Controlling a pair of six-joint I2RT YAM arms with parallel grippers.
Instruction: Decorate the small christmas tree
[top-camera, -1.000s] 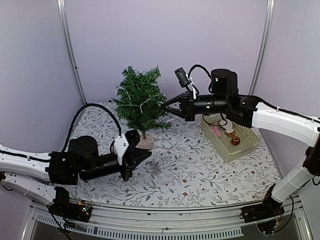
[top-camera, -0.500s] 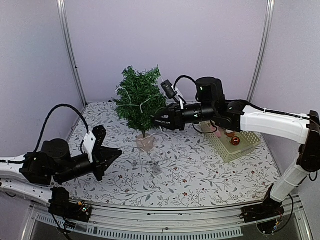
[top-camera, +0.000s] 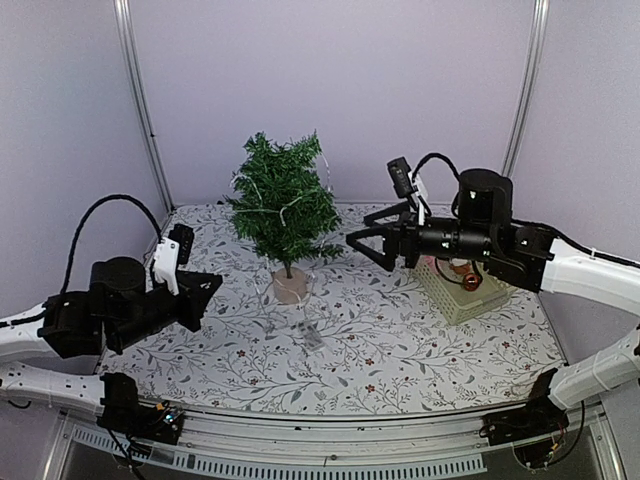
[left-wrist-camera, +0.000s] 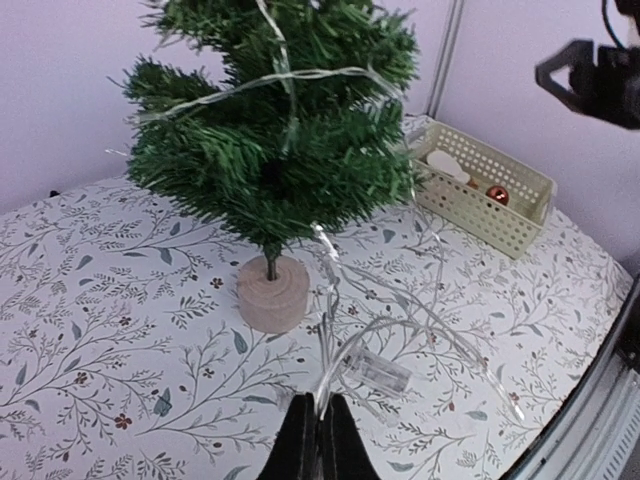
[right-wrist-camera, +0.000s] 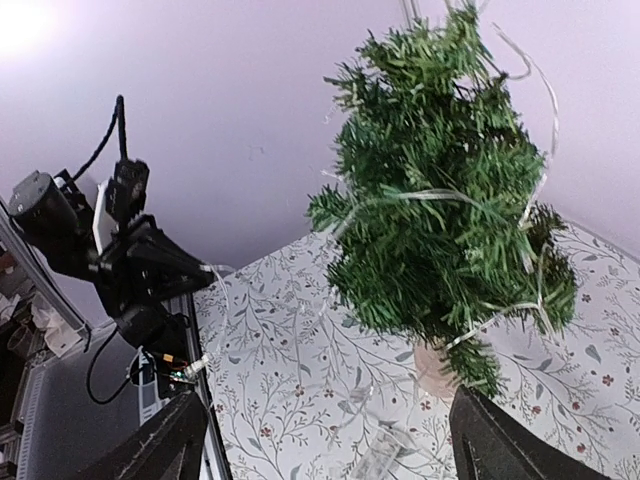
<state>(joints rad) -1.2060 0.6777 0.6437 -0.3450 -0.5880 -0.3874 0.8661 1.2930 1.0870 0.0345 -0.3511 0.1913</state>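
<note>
we log: small dark-green bristly christmas tree (top-camera: 283, 205) upright, rear-centre of floral-patterned desk (top-camera: 400, 340) | clear light string (left-wrist-camera: 310, 73) draped over it, one strand pinched by left gripper (top-camera: 212, 284), jaws closed | right gripper (top-camera: 358, 230) beside tree, jaws wide, empty

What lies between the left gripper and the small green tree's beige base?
A clear light string and its small clear box, seen from the left wrist.
</note>
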